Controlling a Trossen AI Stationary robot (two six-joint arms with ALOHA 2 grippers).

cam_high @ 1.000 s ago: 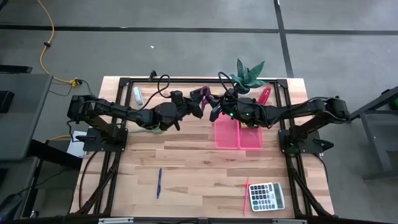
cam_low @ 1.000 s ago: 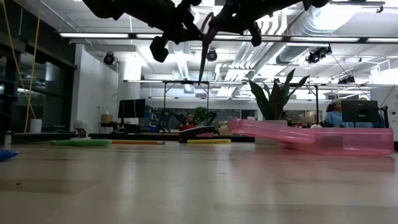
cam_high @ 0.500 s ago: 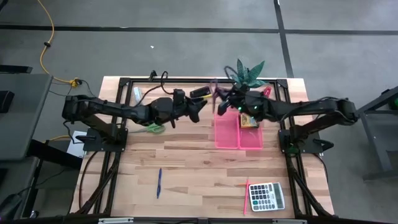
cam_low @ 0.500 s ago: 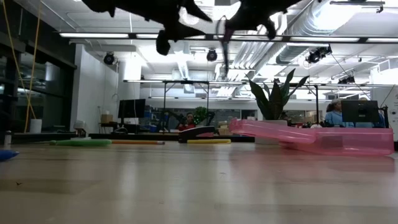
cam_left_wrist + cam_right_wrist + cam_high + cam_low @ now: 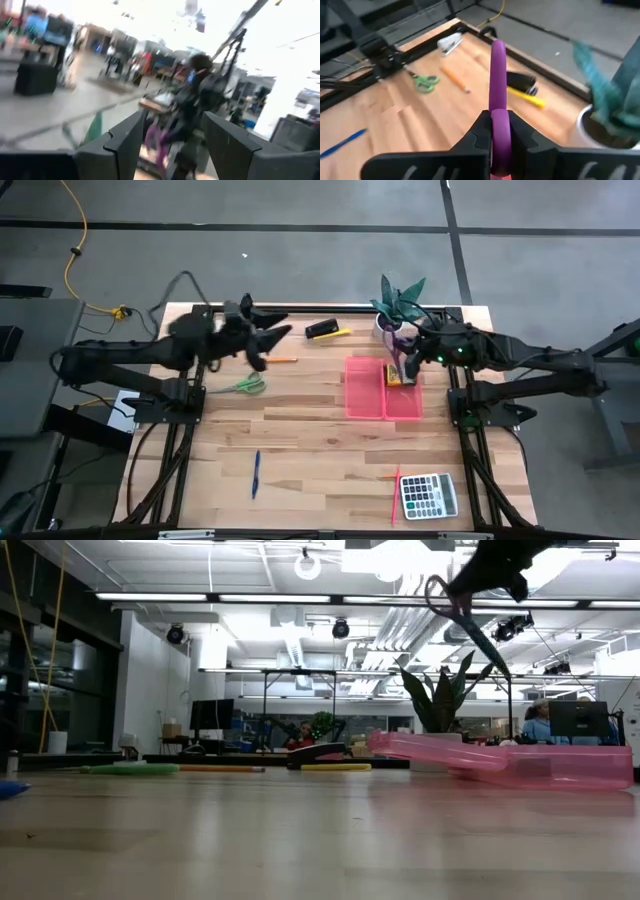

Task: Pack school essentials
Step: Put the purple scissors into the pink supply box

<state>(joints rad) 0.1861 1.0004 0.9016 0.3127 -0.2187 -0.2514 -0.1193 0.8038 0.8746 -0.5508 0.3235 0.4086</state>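
Gripping purple-handled scissors (image 5: 498, 100), right claw (image 5: 408, 363) over pink tray (image 5: 365, 402).

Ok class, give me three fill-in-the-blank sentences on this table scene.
1. The right gripper holds the ____-handled scissors.
2. The right gripper hangs above the pink ____.
3. The green-handled scissors lie on the ____, near the left arm.

Missing words: purple; tray; table

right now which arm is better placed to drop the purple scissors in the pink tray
Right. Its tool is shut on the purple scissors and hangs over the pink tray. The left tool is open, off near the table's far-left part.
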